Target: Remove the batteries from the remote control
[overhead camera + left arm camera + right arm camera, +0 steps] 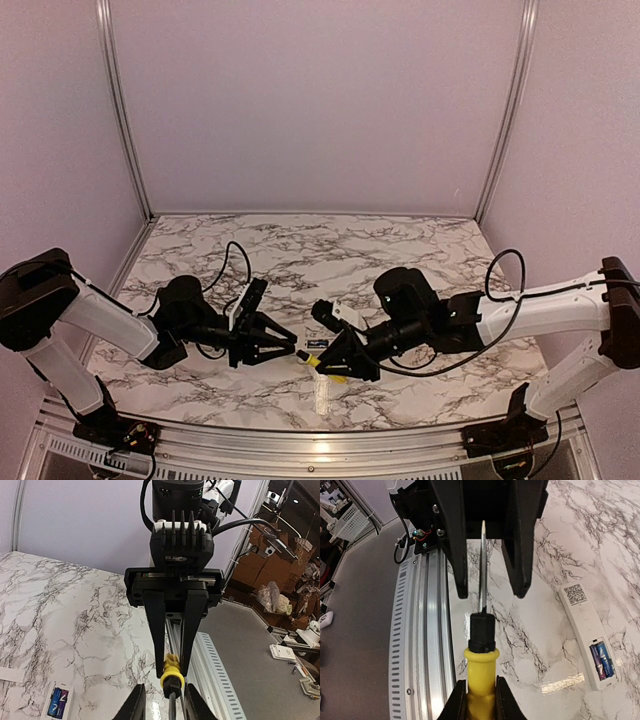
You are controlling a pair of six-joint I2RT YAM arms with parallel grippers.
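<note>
I see remote control (580, 615) open at lower right, batteries (601, 661) still inside. Right claw (480, 700) pinches screwdriver (481, 662); left claw (490, 587) spread. Removal remains.

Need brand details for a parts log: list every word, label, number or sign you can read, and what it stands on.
No words or numbers can be read.
QR code on the remote control: a sign only, with no legible text beside it.
White print on the blue batteries: too small and blurred to read, in both wrist views.
</note>
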